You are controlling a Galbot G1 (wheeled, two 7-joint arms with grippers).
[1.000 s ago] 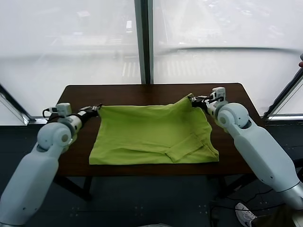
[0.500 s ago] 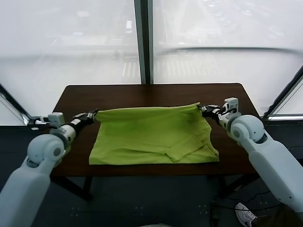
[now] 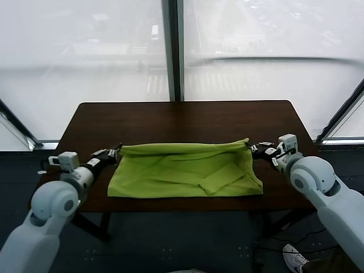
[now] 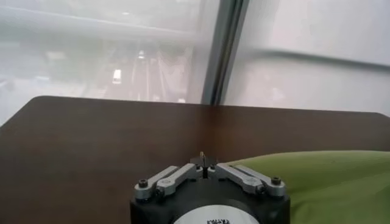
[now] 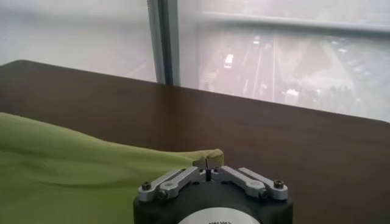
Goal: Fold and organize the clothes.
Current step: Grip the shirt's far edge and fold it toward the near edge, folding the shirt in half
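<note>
Going left to right in the head view: the left arm comes up from the lower left corner of the frame, big grey shoulder and elbow casing down low, forearm stretched forward and angled slightly inward toward the middle. Its left claw sits low over the counter, right at the left end of the T-shirt's raised back edge. In the left wrist view the left claw has its tips pinched together, and the green cloth runs right up beside them, so it looks clamped on that corner of the fabric.

The lime-green T-shirt is in the middle of the frame, on the near half of the dark brown counter. The bulk of it lies flat, with a diagonal crease and a sleeve bump toward lower right. Its far edge is pulled taut in a nearly straight line between the two claws and sits a bit above the rest of the cloth, like a folded-over lip. I can't see any print from this side.

The right arm mirrors the left: it comes in from the lower right corner, rounded elbow casing near the right edge, forearm pointing inward and forward. The right claw is at the right end of that taut edge. In the right wrist view the right claw is closed tight, with a little peak of the T-shirt bunched right at the tips, so it's clamped on that corner.

Behind the counter there's a big window with a dark vertical frame post running up the centre.
</note>
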